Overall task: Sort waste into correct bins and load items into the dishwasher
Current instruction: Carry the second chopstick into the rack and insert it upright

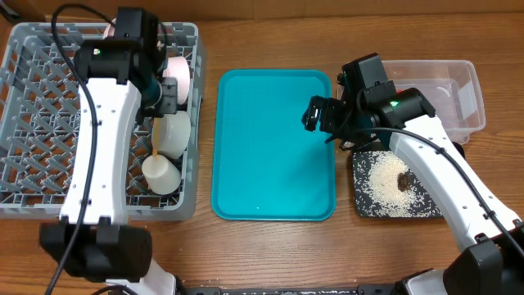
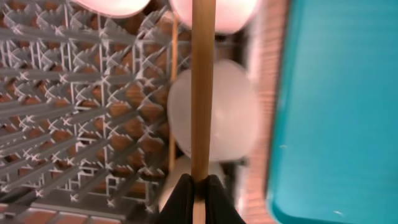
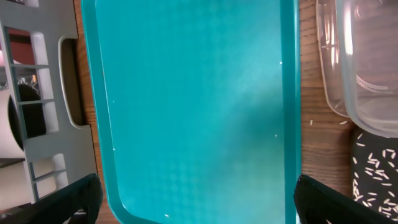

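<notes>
My left gripper [image 1: 166,97] is shut on a wooden chopstick [image 2: 200,93] over the right side of the grey dish rack [image 1: 49,106]. In the left wrist view the jaws [image 2: 199,190] pinch the stick. A second, thinner-looking chopstick [image 2: 173,93] lies in the rack. The rack also holds a pale pink plate [image 1: 178,75], a white bowl [image 1: 173,133] and a white cup [image 1: 160,174]. My right gripper [image 1: 316,115] is open and empty above the teal tray [image 1: 270,156]. The black tray [image 1: 368,205] holds rice grains [image 1: 383,184] and a brown scrap [image 1: 404,181]. The clear tub [image 1: 458,98] stands behind it. I see no red wrapper or tissue.
The teal tray lies bare between the rack and the bins, with a few specks on it. A few rice grains [image 3: 341,122] lie on the wooden table between the teal tray and the tub. The right arm reaches over the black tray.
</notes>
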Controlling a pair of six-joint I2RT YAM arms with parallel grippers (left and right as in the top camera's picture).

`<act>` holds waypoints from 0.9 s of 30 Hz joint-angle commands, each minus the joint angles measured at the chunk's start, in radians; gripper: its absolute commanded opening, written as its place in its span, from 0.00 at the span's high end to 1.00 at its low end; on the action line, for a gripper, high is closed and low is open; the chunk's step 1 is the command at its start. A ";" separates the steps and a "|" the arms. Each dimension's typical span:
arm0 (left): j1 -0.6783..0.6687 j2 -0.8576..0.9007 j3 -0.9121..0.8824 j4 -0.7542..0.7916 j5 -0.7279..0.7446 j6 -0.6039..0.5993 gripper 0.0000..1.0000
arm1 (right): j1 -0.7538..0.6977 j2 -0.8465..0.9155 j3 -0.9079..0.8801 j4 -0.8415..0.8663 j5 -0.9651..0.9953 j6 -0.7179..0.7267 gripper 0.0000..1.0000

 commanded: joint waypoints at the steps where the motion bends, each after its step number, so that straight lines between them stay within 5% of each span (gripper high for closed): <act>1: 0.064 0.015 -0.107 0.084 -0.024 0.078 0.96 | 0.004 -0.016 0.027 0.003 0.010 0.000 0.00; 9: 0.096 0.015 -0.220 0.200 -0.017 0.145 0.96 | 0.004 -0.016 0.027 0.003 0.010 0.000 0.00; 13: 0.095 0.015 -0.217 0.199 -0.018 0.150 0.60 | 0.004 -0.016 0.027 0.003 0.010 0.000 0.00; 16: 0.095 0.015 -0.215 0.198 -0.018 0.119 0.53 | 0.004 -0.016 0.027 0.003 0.010 0.000 0.00; 22: 0.095 0.014 -0.095 0.107 -0.001 -0.016 0.59 | 0.004 -0.016 0.027 0.003 0.010 0.000 0.00; 27: 0.095 -0.006 0.150 -0.024 0.208 -0.026 0.64 | 0.004 -0.016 0.027 0.003 0.010 0.000 0.00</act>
